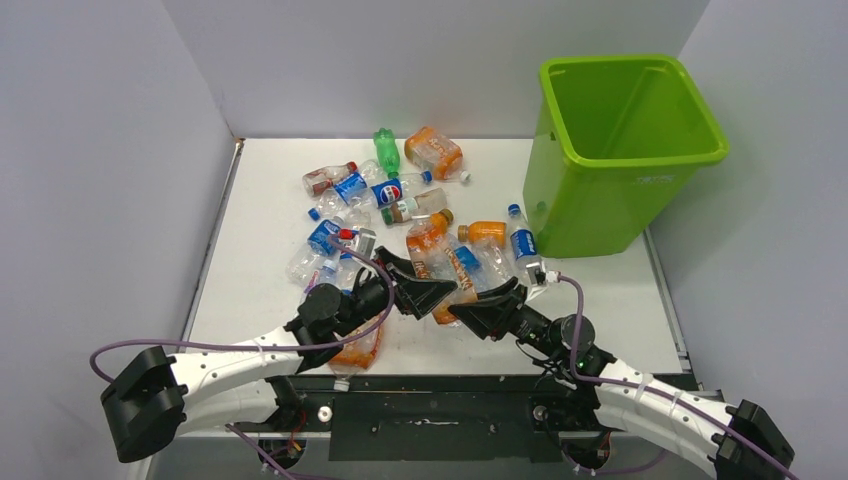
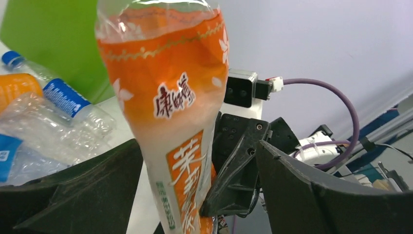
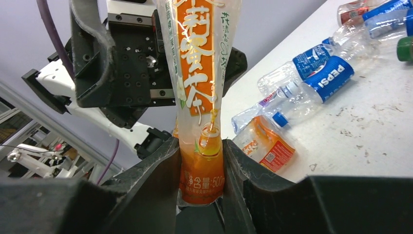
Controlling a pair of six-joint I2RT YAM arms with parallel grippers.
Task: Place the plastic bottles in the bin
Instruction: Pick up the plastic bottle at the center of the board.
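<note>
The right end effector (image 3: 200, 146) is clenched on one end of an orange-labelled bottle (image 3: 197, 73), holding it over the near middle of the bench (image 1: 255, 290). The left end effector (image 2: 199, 146) is released, its jaws spread wide on either side of the same bottle. The other plastic bottles (image 1: 395, 190) lie scattered on the bench farther back, left of the bin (image 1: 590, 200), which stands at the far right corner
</note>
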